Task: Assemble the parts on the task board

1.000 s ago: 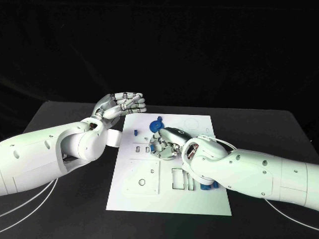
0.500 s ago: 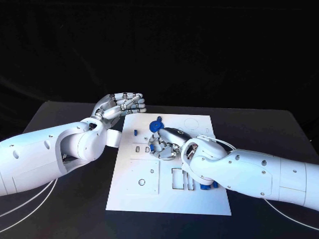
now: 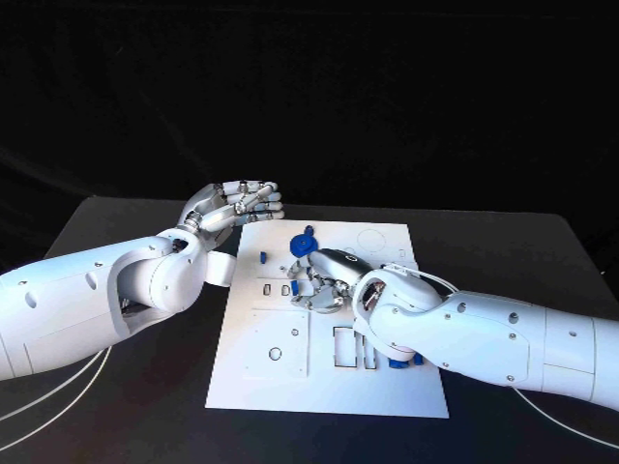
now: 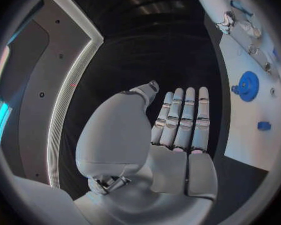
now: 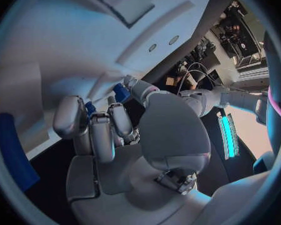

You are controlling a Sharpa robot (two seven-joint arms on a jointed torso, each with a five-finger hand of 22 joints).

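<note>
The white task board (image 3: 289,377) lies mid-table. My right hand (image 3: 324,280) bends down onto its middle, fingers curled. In the right wrist view a small blue part (image 5: 120,92) shows between the thumb and the curled fingertips (image 5: 109,116), standing loose on the board (image 5: 84,40). My left hand (image 3: 237,203) hovers off the board's far left corner, fingers straight and together, holding nothing; the left wrist view shows this hand (image 4: 178,120) flat. A blue round gear (image 3: 304,242) (image 4: 247,86) sits on the board's far part, with a small blue piece (image 3: 264,257) (image 4: 263,126) near it.
More blue parts (image 3: 400,360) lie by the board's right edge under my right forearm. A long blue piece (image 5: 15,150) shows in the right wrist view. Rectangular slots (image 3: 346,348) and round holes (image 3: 275,354) mark the board's near half. Black table (image 3: 129,387) surrounds the board.
My right hand's fingers have shifted slightly on the board's middle. The left hand has stayed where it was.
</note>
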